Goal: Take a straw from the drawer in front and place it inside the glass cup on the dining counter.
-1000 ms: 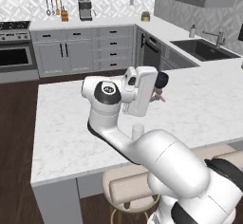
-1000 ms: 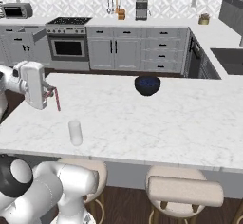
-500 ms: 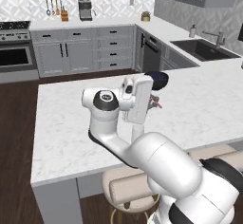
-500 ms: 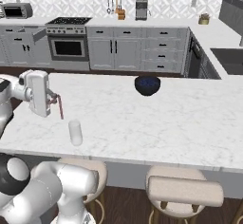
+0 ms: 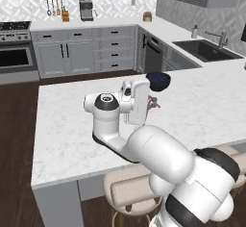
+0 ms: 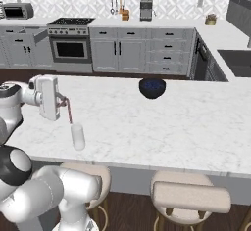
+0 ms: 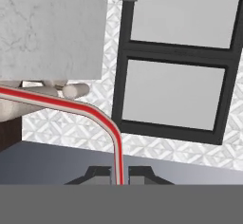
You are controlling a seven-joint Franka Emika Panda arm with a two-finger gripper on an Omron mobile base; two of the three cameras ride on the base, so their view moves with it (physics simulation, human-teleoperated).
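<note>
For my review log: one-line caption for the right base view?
End effector holds thin red straw just above small clear glass cup on white marble dining counter.

Home kitchen: oven (image 6: 70, 50), sink (image 5: 204, 50), grey cabinets (image 6: 144, 50).

No legible text, labels or signs.

A red straw (image 6: 68, 110), a clear whitish glass cup (image 6: 77, 136), a dark blue bowl (image 6: 152, 87), white grey-veined dining counter (image 6: 196, 127).
</note>
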